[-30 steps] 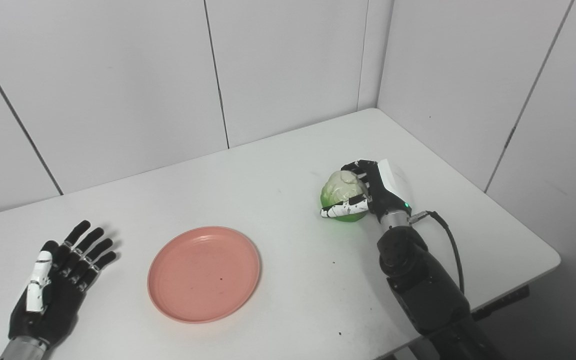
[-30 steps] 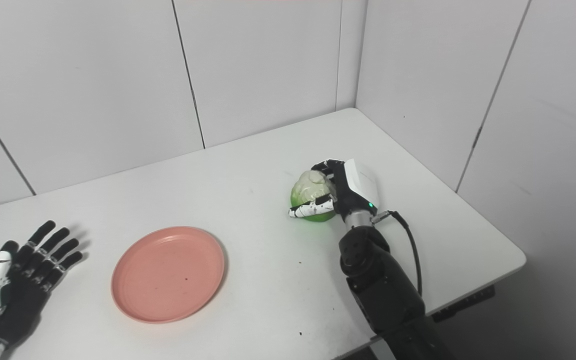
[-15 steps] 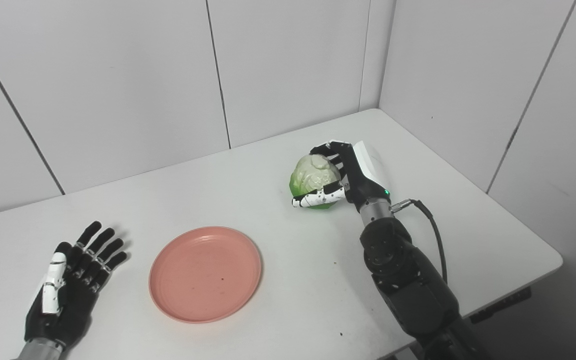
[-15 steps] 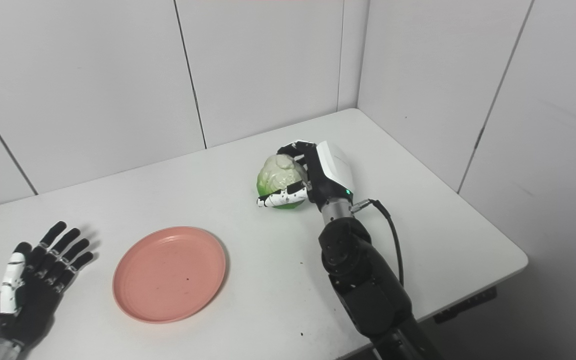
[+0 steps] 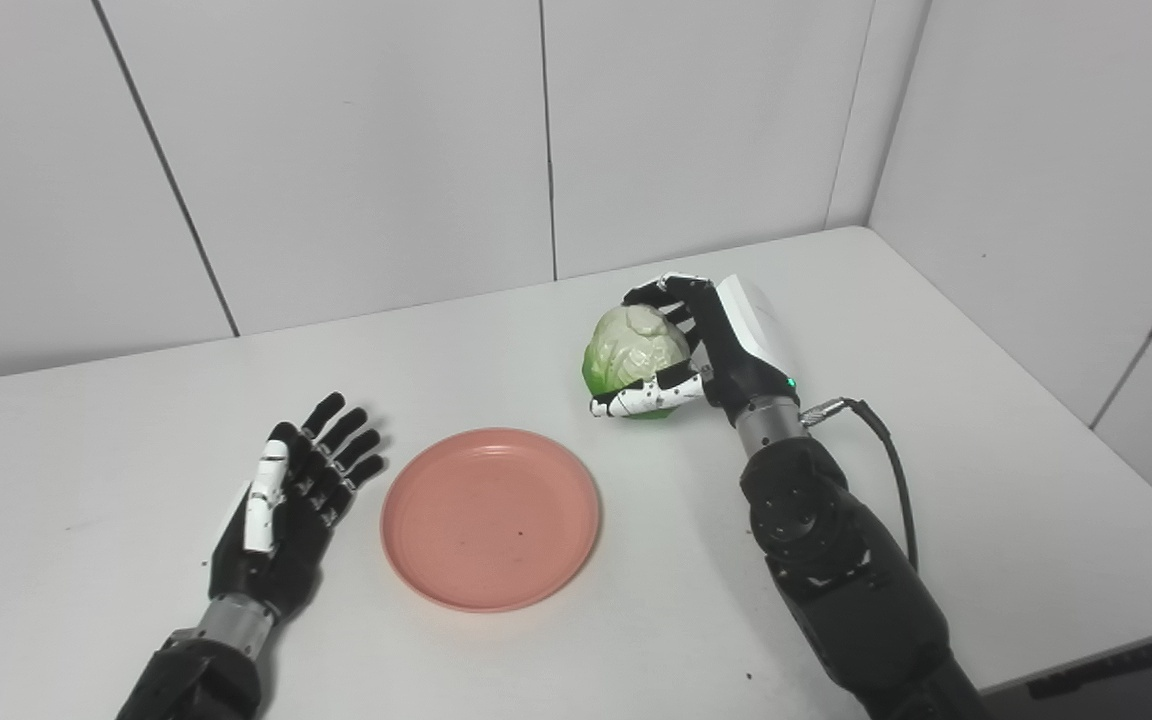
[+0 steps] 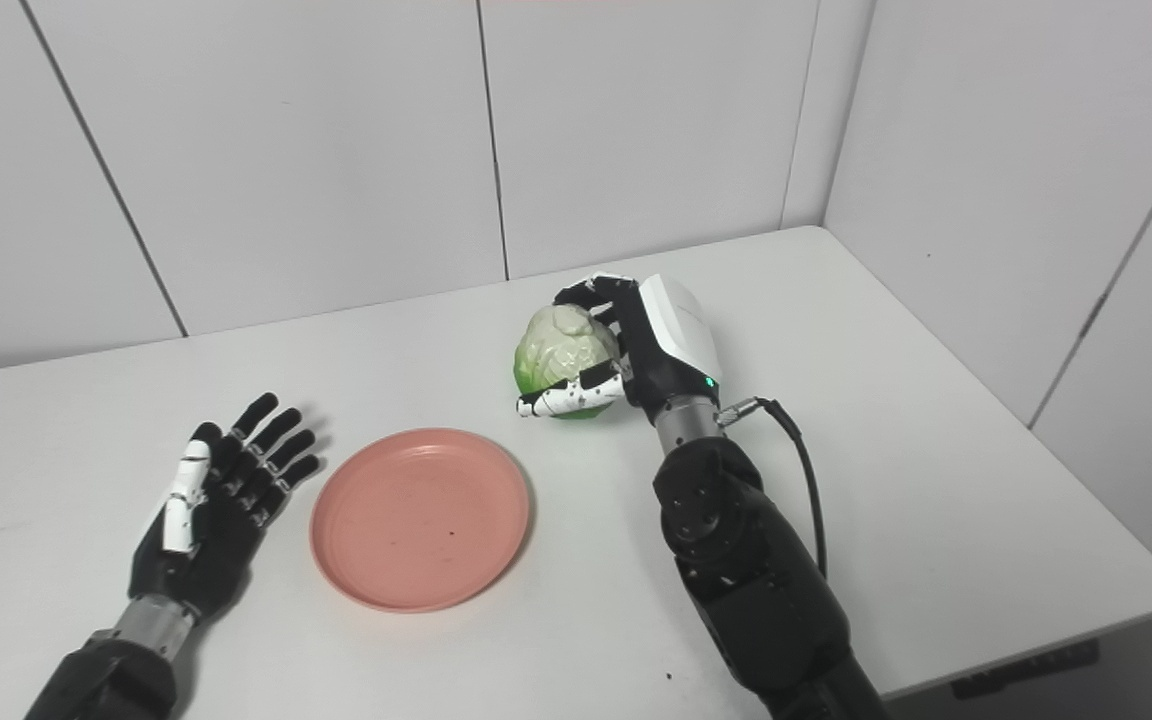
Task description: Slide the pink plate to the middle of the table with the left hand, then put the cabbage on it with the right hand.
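- The cabbage is gripped by the right hand, fingers curled over it.
- The left hand is held flat, fingers spread and empty, just beside the pink plate.

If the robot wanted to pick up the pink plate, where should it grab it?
Probably by the raised rim. The pink plate lies flat on the table, so only its edge offers anything to pinch. The side nearest the left hand looks best: that hand is open, empty and right beside it, while the right hand is busy holding the cabbage.
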You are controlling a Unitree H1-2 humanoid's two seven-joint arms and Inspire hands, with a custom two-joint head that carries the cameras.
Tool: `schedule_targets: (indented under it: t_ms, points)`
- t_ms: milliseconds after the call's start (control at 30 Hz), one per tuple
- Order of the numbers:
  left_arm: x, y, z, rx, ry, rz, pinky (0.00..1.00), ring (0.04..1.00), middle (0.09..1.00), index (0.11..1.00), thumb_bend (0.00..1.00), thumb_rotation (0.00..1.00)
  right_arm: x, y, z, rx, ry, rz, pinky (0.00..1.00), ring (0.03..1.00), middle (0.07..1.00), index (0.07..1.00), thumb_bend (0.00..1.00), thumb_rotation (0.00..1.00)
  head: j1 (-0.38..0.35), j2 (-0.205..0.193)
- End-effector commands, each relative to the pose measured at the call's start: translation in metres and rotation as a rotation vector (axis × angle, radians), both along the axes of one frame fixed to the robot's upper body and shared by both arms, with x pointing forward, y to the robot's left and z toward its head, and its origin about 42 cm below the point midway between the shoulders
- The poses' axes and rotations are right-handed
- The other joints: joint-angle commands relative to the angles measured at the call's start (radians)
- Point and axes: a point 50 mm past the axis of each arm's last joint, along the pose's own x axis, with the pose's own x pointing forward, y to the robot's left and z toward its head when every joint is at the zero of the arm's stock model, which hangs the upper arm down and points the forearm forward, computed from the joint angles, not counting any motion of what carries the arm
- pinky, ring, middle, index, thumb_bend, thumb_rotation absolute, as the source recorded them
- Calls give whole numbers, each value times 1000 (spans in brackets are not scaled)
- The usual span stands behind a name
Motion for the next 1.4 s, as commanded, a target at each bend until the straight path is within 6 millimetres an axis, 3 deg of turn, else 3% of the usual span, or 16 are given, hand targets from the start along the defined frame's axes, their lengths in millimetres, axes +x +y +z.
schedule_targets:
  t_ms: [0, 133, 300, 567, 1367]
  points:
    - [-14, -9, -24, 46, 141, 5, 893, 903, 922, 910, 459, 997, 7, 17, 25, -7, -106, 80, 354, 411, 461, 506, 528, 0, 34, 1]
    - [-16, -24, -19, 50, 139, 21, 905, 913, 929, 920, 448, 1000, 8, 39, 16, 5, -91, 138, 330, 390, 451, 516, 527, 0, 81, 6]
    - [-17, -37, -15, 60, 139, 36, 896, 906, 924, 917, 438, 1000, 7, 58, 6, 4, -57, 188, 380, 412, 460, 506, 529, 0, 145, 17]
    - [-16, -51, -12, 76, 133, 39, 899, 906, 918, 913, 444, 1000, 3, 79, -5, -10, -38, 271, 384, 425, 474, 493, 530, 0, 192, 28]
    - [-16, -56, -6, 64, 126, 27, 885, 897, 907, 899, 434, 1000, -18, 105, -36, -71, 10, 377, 321, 381, 442, 517, 527, 0, 187, 56]
